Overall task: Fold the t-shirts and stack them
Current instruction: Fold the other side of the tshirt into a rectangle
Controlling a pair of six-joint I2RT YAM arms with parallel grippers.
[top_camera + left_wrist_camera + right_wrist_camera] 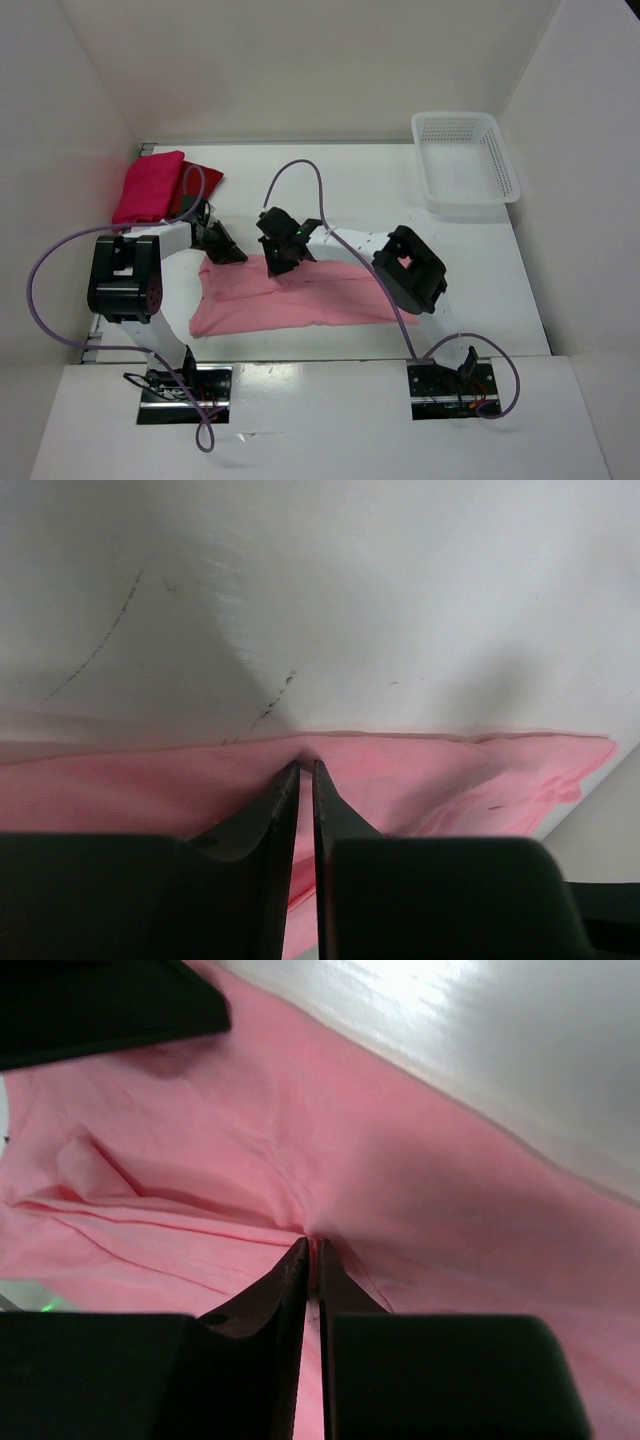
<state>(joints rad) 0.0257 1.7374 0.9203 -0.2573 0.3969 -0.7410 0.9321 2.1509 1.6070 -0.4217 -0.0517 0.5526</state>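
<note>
The light salmon pink t-shirt (300,300) lies flat in a wide strip across the middle of the table. My left gripper (226,252) is at its far left edge, and in the left wrist view the gripper (306,766) is shut, pinching that cloth edge (420,770). My right gripper (284,262) sits on the shirt in from its far edge, left of the middle. The right wrist view shows it (313,1245) shut on a gathered fold of the same shirt (420,1190). A folded magenta-pink t-shirt (148,186) rests on a dark red t-shirt (204,178) at the far left.
A white mesh basket (466,160) stands at the far right corner. White walls close in the table on the left, back and right. Purple cables loop from both arms over the table.
</note>
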